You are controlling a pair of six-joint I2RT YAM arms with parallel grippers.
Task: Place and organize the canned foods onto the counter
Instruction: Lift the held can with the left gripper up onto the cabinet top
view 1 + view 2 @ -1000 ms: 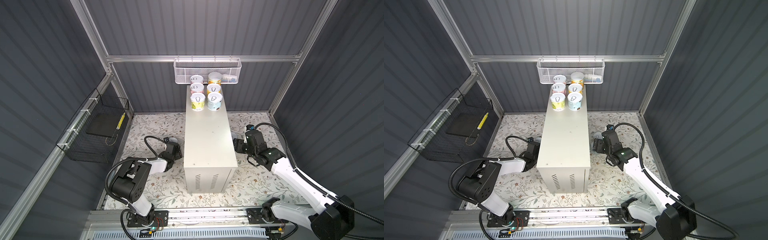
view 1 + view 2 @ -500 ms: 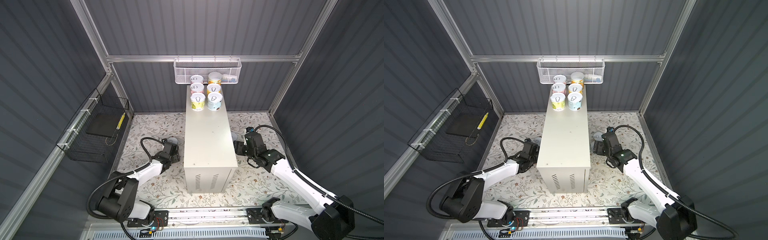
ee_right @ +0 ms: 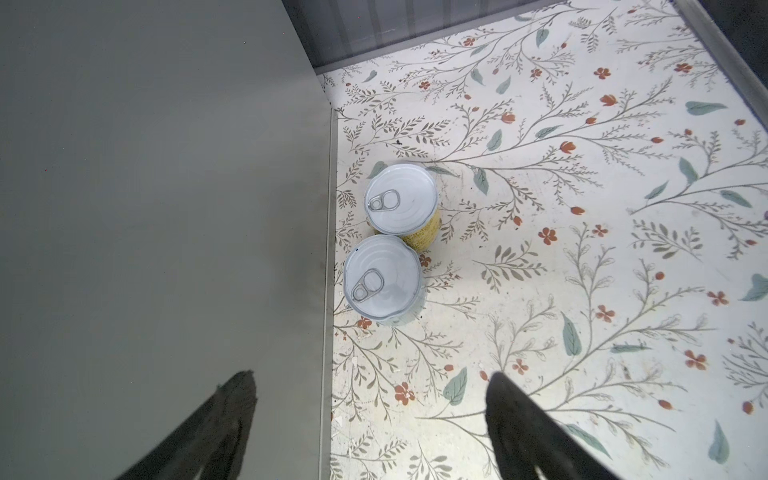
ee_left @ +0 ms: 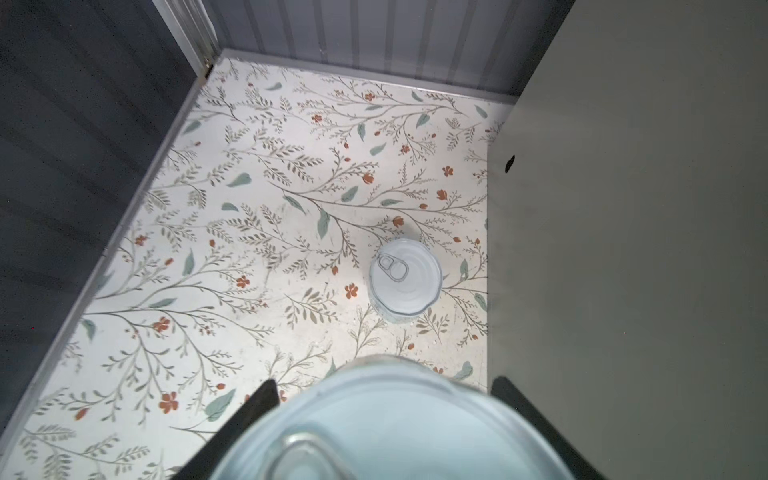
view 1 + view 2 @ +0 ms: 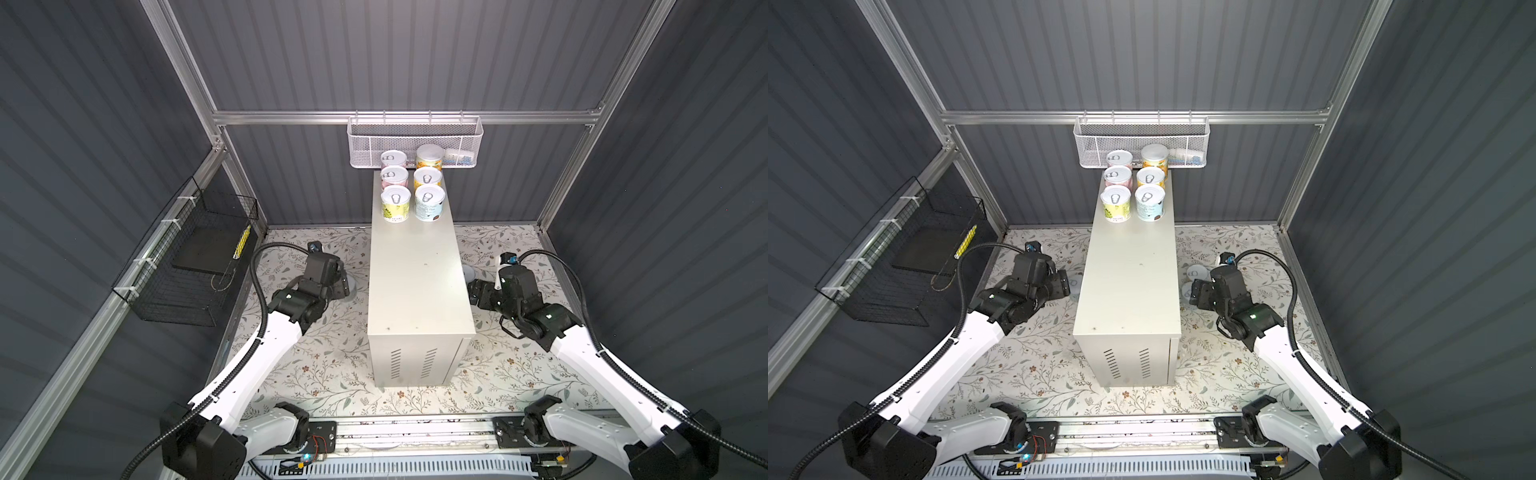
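Several cans stand in two rows at the far end of the counter [image 5: 419,270] [image 5: 1129,270], the nearest a yellow can [image 5: 395,205] and a pale blue can [image 5: 430,204]. My left gripper [image 4: 384,382] [image 5: 345,286] is beside the counter's left wall, shut on a pale-lidded can [image 4: 390,428] [image 5: 1075,283]. Another can [image 4: 405,276] stands on the floor beyond it. My right gripper [image 3: 370,375] [image 5: 1194,291] is open and empty, low beside the counter's right wall. Ahead of it two cans [image 3: 401,199] [image 3: 382,278] stand touching on the floor against the counter.
A white mesh basket [image 5: 415,141] hangs on the back wall just above the counter's far end. A black wire basket [image 5: 195,257] hangs on the left wall. The floral floor [image 5: 332,365] runs along both sides of the counter, closed in by grey walls.
The left arm has unfolded, its elbow swinging toward the front, and its gripper with the can has risen clearly. The right gripper has barely moved.
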